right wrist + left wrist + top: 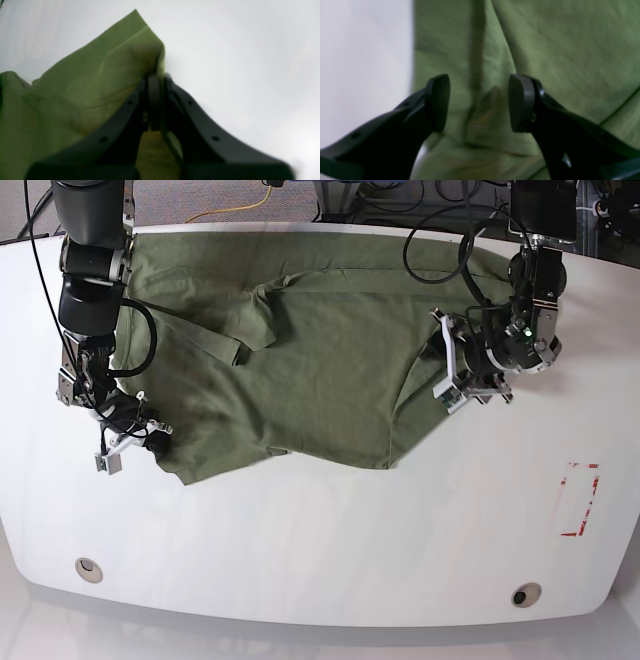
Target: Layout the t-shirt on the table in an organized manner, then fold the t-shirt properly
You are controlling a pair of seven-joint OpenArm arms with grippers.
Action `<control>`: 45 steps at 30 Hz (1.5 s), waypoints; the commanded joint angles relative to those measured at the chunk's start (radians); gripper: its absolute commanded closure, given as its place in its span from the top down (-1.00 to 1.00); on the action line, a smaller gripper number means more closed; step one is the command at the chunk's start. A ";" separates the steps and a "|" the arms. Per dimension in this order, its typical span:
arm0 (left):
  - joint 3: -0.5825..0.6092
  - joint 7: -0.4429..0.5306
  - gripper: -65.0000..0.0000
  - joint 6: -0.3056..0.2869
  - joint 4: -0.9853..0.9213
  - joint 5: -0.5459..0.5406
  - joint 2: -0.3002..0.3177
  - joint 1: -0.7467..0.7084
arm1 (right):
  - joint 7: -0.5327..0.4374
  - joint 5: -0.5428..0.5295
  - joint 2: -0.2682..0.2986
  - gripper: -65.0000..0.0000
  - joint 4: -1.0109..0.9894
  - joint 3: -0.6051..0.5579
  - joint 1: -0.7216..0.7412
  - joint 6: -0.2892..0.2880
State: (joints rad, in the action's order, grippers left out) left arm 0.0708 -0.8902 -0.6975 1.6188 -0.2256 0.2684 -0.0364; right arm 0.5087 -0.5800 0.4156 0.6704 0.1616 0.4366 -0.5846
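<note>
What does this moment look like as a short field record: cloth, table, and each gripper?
cloth: olive-green short-sleeved cotton t-shirt, spread but wrinkled, one side edge folded over
surface: glossy white table with red dashed rectangle
left gripper: jaws apart above the shirt, nothing between them
right gripper: shut on a shirt corner
fold status: not yet folded

Robotics lab (cables [455, 240], white table [320, 550])

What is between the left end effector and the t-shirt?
Nothing visible. The left end effector is open directly over the t-shirt, with only bare green cloth showing in the gap between its fingers.
</note>
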 commanded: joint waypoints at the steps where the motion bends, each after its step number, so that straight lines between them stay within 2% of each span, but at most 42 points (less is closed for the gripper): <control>1: -0.002 0.013 0.02 -0.001 -0.002 -0.011 0.007 0.013 | -0.005 -0.005 0.016 -0.98 0.012 0.002 0.024 -0.005; 45: 0.001 0.010 0.01 -0.001 -0.004 -0.016 0.007 -0.007 | -0.005 -0.005 0.015 -0.98 0.012 0.003 0.024 -0.005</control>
State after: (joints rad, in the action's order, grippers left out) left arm 0.0731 -0.8864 -0.6971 1.5970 -0.2344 0.2695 -0.0566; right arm 0.5087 -0.5800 0.4152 0.6704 0.1616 0.4366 -0.5842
